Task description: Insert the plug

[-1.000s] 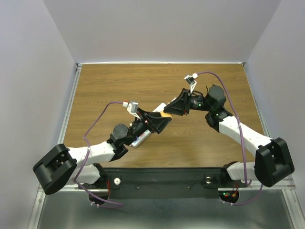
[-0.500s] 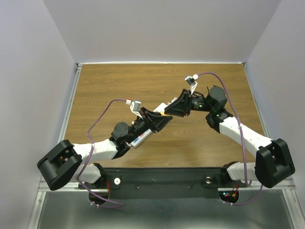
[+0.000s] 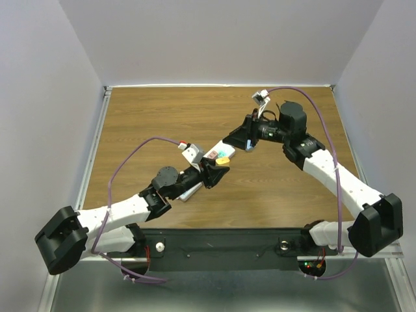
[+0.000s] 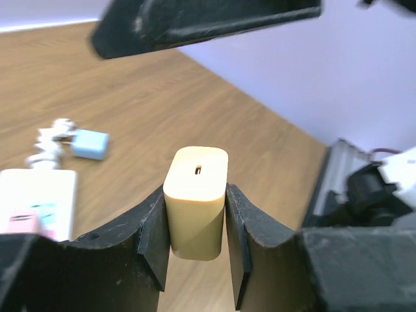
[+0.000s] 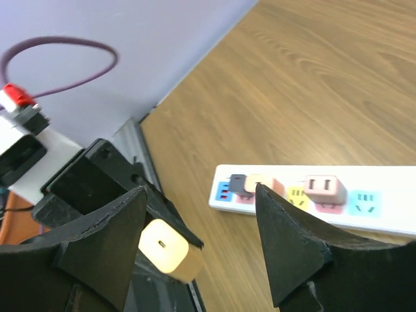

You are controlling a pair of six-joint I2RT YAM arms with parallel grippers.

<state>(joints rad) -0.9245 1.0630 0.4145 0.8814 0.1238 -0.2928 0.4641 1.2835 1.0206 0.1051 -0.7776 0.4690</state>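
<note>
My left jaws (image 3: 218, 171) are pressed onto the two flat sides of the plug (image 4: 195, 221), a cream block with rounded corners. I hold it up off the wooden surface (image 3: 149, 117). The face turned toward my left wrist camera has only a small slot. The prongs are hidden, and I judge they are on the far side.

Next over is the power strip (image 5: 393, 218), lying flat on the surface, close to the held plug but not touching it. A black plug (image 5: 239, 184), a cream-topped one and a pink one already sit in it. The yellow socket (image 5: 298, 194) between the last two and the cyan socket (image 5: 364, 201) toward the end look free to me. A small blue block (image 4: 90, 144) lies on the surface just beside the strip.

Furthest right, my right jaws (image 5: 198, 195) are spread apart with nothing between them. They hang above the strip and close to my left jaws.

As I judge it, the grasp is done and the plug is with my left arm alone. The insertion itself is not yet done. I have to carry the plug over a free socket, square its prongs to the holes and press it home. My right jaws are free to steady the strip.
</note>
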